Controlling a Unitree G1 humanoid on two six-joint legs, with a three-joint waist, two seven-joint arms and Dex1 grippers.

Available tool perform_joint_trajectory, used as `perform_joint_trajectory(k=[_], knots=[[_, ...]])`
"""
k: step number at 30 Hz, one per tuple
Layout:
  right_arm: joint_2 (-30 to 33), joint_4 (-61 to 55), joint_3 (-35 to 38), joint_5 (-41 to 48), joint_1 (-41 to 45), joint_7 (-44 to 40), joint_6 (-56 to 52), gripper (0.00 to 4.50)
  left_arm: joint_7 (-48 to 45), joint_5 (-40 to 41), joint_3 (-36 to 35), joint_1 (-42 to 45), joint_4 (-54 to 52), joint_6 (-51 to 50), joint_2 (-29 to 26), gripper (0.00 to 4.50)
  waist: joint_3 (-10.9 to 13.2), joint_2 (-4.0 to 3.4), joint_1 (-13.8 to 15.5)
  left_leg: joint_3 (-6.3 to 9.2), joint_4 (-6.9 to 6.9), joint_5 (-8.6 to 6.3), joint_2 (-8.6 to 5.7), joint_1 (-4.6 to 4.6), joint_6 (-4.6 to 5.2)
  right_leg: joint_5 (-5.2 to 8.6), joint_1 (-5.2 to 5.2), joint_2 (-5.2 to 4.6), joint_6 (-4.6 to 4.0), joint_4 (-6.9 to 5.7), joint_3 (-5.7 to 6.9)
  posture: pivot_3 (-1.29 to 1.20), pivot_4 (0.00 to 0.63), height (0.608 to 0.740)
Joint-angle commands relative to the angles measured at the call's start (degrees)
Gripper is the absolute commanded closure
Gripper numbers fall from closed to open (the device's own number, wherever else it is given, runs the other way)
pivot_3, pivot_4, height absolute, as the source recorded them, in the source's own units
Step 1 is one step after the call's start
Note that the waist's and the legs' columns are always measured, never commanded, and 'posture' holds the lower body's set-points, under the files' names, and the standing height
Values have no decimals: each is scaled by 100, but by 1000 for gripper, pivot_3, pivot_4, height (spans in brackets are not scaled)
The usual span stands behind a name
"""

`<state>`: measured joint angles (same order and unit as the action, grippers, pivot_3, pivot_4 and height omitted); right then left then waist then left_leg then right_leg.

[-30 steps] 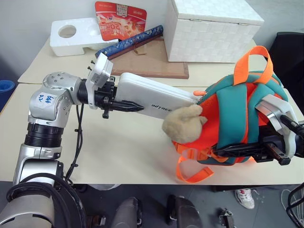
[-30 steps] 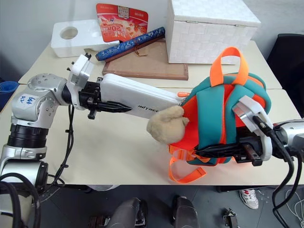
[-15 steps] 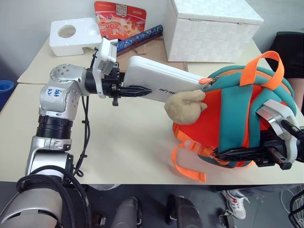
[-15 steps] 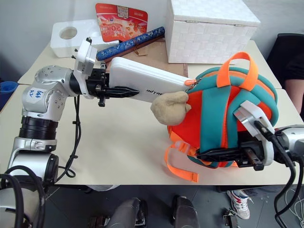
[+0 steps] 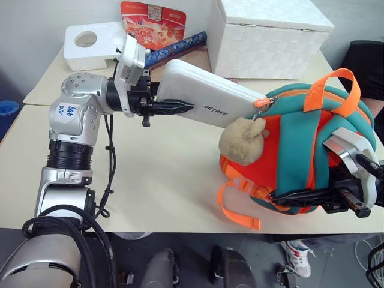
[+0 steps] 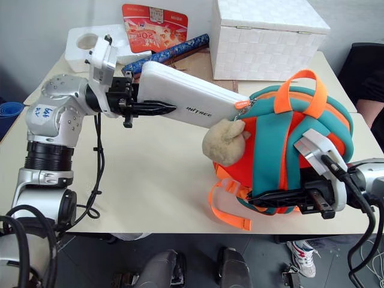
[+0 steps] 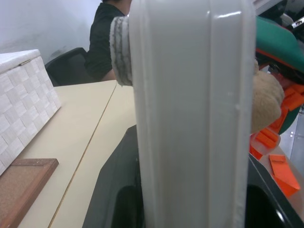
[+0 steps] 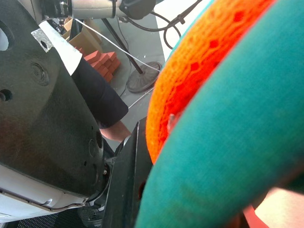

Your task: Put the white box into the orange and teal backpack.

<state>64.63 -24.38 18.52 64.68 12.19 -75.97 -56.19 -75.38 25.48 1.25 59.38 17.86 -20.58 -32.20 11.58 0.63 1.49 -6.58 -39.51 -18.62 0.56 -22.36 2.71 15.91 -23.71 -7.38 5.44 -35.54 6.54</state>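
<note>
Your white box (image 5: pixel 210 102) now higher, left jaws clamped on it, tip at the backpack (image 5: pixel 300 150) opening; right jaws together on its strap.

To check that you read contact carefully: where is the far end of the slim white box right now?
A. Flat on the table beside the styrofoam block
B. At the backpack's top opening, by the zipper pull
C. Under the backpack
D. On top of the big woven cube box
B: the left gripper holds the white box off the table, its far end at the backpack opening.
</note>
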Motion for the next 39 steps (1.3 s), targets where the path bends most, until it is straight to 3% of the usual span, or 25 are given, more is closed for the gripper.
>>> perform_joint_trajectory(k=[1, 14, 26, 34, 38, 39], knots=[[100, -108, 99, 74, 60, -131, 55, 4498, -121, -48, 165, -173, -400, 168, 96, 3094, 0, 0, 2, 0, 0, 0, 0, 0, 0, 0, 1, 0, 0, 0, -1, 0, 150, 740], [369, 397, 83, -521, 79, -646, 295, 4498, -769, 519, 100, -268, -793, -953, -344, 3094, 0, 0, -14, 6, -8, -2, 2, -4, 2, 0, 1, 1, 0, -2, -4, 0, 150, 740], [237, 225, -37, -529, 100, -621, 279, 4498, 484, -676, 590, -382, -384, 672, 852, 3094, 0, 0, -2, 13, -20, -6, 1, -5, 6, -1, 9, -5, 3, 0, -5, 0, 150, 740], [65, 197, -152, -487, 216, -480, 286, 4498, 928, -780, 1132, -589, -436, 290, 1848, 3094, 0, 0, 0, 13, -22, -7, 1, -4, 6, -2, 11, -5, 3, 0, -4, 0, 150, 740], [-82, 154, -240, -493, 293, -310, 289, 4498, 1152, -1107, 1438, -426, 72, 363, 2288, 3094, 0, 0, 7, 16, -29, -7, 0, -6, 6, -2, 11, -7, 3, 3, -2, 0, 150, 740], [-114, 135, -247, -498, 291, -267, 288, 4500, 1167, -1121, 1398, -389, 133, 359, 2293, 2761, 0, 0, 7, 16, -32, -7, 0, -6, 6, -2, 11, -7, 3, 8, -3, 0, 150, 740]])
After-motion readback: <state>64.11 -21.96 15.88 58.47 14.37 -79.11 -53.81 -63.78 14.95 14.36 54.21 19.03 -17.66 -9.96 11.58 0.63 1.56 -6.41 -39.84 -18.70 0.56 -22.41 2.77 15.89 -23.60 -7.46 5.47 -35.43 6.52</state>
